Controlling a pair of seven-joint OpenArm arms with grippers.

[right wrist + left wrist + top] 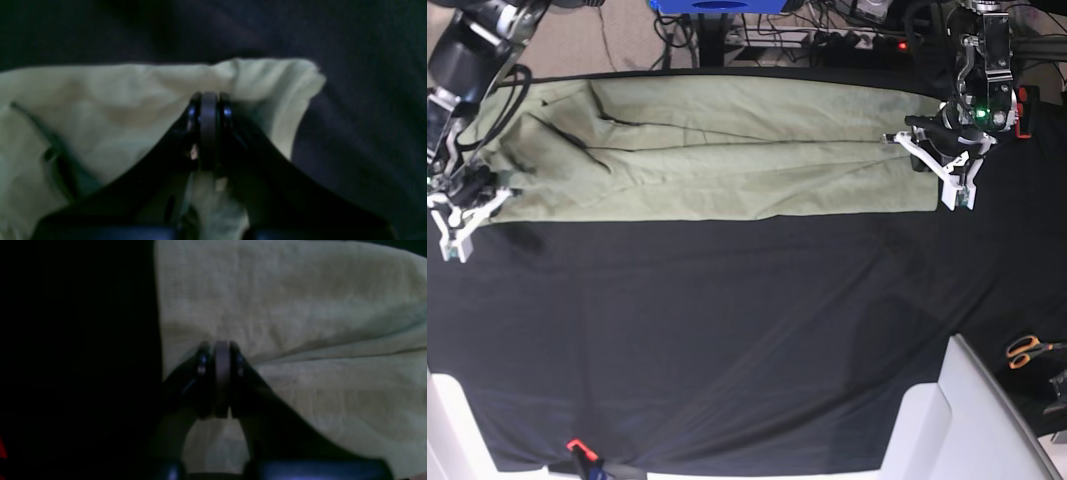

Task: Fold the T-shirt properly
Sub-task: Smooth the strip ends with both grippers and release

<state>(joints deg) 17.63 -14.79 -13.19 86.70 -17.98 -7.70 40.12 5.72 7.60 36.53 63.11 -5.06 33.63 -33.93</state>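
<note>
The pale sage-green T-shirt [727, 150] lies as a long folded band across the far side of the black table cloth [727, 330]. My left gripper [930, 158] is at the band's right end. In the left wrist view it [222, 346] is shut on the T-shirt [300, 306] near the cloth's edge, and creases run out from its tip. My right gripper [489, 190] is at the band's left end. In the right wrist view it [209, 97] is shut on a bunched edge of the T-shirt [110, 100], close to a corner.
Orange-handled scissors [1027, 350] lie at the right edge. A white panel [957, 410] juts in at the bottom right. A blue object [717, 5] stands behind the table, and a small red clip [575, 444] sits at the front edge.
</note>
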